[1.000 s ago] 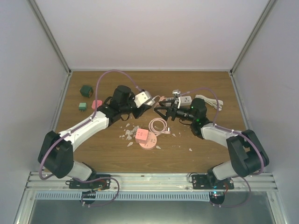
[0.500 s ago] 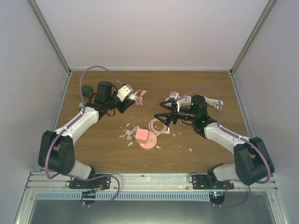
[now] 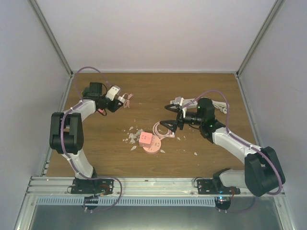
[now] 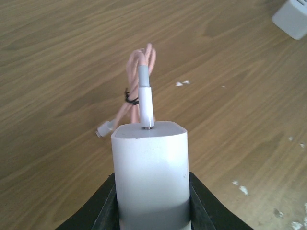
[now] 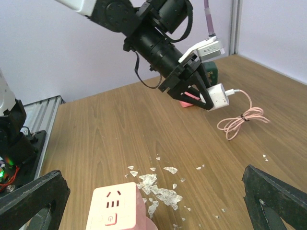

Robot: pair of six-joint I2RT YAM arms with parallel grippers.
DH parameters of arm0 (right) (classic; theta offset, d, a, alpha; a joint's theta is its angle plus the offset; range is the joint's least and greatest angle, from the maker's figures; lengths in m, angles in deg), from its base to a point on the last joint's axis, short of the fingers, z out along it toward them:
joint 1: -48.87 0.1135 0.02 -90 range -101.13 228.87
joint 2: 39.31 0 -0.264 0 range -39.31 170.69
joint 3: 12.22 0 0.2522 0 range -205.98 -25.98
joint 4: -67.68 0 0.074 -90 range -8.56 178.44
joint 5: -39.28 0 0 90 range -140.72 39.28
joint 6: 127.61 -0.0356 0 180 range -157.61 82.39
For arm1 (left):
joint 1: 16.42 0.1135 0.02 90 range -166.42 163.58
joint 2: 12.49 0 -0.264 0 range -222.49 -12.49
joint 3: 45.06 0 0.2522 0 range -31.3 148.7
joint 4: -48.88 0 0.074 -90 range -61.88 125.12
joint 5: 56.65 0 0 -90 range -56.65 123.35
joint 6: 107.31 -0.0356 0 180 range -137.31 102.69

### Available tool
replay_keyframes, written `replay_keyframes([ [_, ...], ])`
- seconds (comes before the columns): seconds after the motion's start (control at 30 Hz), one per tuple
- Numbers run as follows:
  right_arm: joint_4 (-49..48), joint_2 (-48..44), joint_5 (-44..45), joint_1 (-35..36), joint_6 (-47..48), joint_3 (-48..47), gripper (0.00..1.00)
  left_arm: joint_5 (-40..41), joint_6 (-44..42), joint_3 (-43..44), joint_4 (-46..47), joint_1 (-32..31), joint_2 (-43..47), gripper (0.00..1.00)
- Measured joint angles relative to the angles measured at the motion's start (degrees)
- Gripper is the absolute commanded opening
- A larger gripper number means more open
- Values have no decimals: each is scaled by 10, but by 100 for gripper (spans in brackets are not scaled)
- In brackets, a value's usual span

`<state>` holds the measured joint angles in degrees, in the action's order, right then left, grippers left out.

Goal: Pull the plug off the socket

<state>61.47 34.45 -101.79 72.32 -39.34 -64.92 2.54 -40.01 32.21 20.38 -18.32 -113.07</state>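
Note:
My left gripper (image 3: 116,94) is shut on a white plug block (image 4: 150,167) at the back left, held off the table. A white connector with a bundled pink cable (image 4: 140,72) sticks out of the block's far end. The right wrist view shows the same gripper (image 5: 204,93), plug (image 5: 218,96) and cable (image 5: 242,117). The pink cube socket (image 3: 146,139) stands mid-table on a pink round base, far from the plug, with its slots showing (image 5: 112,208). My right gripper (image 3: 168,116) is open and empty above the table, right of the socket (image 5: 153,177).
White shards (image 3: 132,136) lie left of the socket. A coiled pink cable (image 3: 163,128) lies on its right. A white adapter (image 3: 180,100) and a white cord (image 3: 219,106) sit behind my right arm. A green block (image 5: 213,72) and a pink piece (image 5: 188,102) lie behind the left gripper.
My left arm has swung left and back, carrying the white plug and its pink cable away from the table's middle. My right gripper has stayed open and drawn back slightly.

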Motion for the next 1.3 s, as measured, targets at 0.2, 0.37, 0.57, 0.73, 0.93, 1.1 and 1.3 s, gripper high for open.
replay_keyframes([
  [0.2, 10, 0, 0, 0, 16, 0, 100, -35, 0, 68, -13, 57, -73, 14],
  [0.37, 12, 1, 0, 0, 22, 0, 100, -58, -1, 106, -17, 96, -126, 16],
  [0.57, 15, 2, -1, 0, 24, -1, 100, -83, -3, 145, -33, 123, -180, 31],
  [0.73, 17, 8, -2, 0, 26, -1, 100, -94, 3, 166, -43, 139, -200, 55],
  [0.93, 21, 10, -3, 0, 26, -2, 100, -87, 7, 183, -49, 147, -200, 64],
  [1.1, 21, 12, -3, 0, 26, -2, 100, -61, 18, 183, -48, 148, -197, 64],
  [1.3, 21, 14, -3, 0, 35, -2, 100, -37, 21, 159, -39, 148, -146, 69],
])
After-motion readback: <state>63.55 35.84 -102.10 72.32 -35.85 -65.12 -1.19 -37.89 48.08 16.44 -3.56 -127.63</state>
